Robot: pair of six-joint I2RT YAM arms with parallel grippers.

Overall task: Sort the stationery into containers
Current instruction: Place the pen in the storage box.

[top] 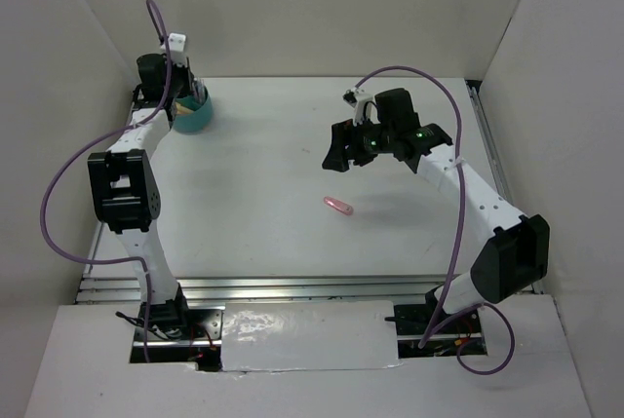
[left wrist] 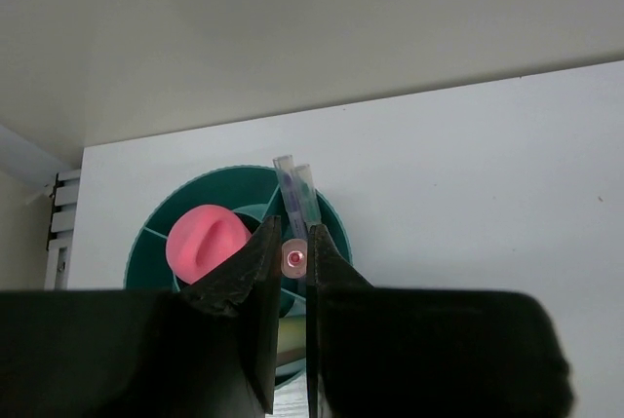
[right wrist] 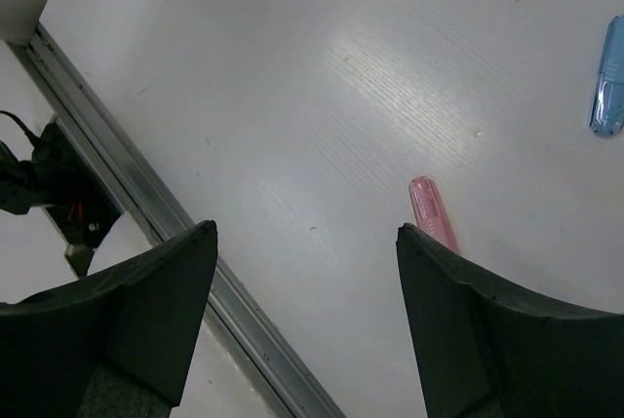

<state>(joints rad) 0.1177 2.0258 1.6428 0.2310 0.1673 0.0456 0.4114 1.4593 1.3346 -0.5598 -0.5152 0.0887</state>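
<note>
Clamped on a thin pen [left wrist: 295, 194] above the teal tub [left wrist: 161, 218] at the left gripper [left wrist: 292, 243]. Spread apart at the right gripper [right wrist: 305, 233], well right of the tub.

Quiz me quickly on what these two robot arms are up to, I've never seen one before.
1. True or false: the right gripper is clamped on the pink piece.
2. The left gripper holds a thin pen above what? A) a drawer B) the teal tub C) a notebook
3. In the right wrist view, what colour is the other loose piece on the table besides the pink one?
Key: 1 false, its jaws are open and empty. 2 B. 3 blue, the blue piece.
</note>
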